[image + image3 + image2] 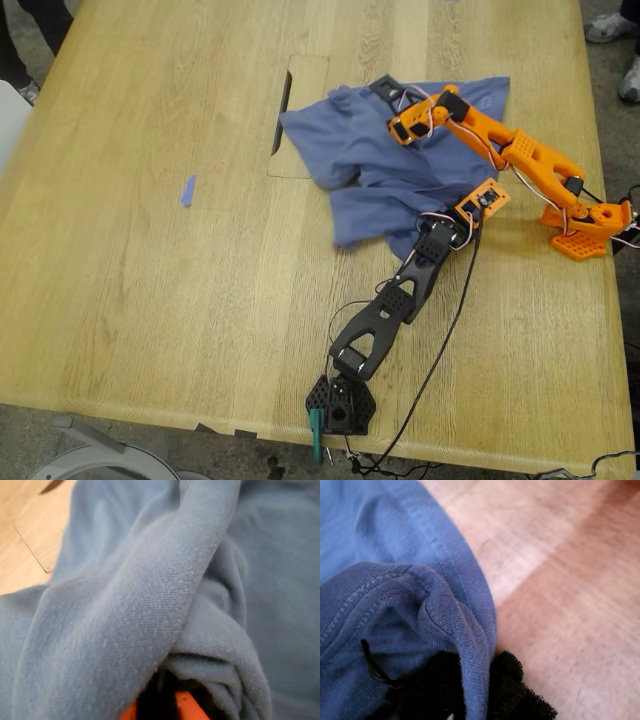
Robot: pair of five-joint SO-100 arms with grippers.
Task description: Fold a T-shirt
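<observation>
My first gripper (470,700) and my second gripper (165,700) each pinched the bunched T-shirt (400,170) on the tabletop (150,300). Next, I think, pull it flat.

1. The crumpled slate-blue cotton T-shirt (400,170) lies on the light wooden surface (150,300), upper right of centre in the exterior view.
2. A small blue tape strip (187,190) lies on the surface, well apart, to the exterior view's left of the shirt.
3. A rectangular wooden cable-hatch panel (300,100) sits partly under the shirt's left edge in that view.
</observation>
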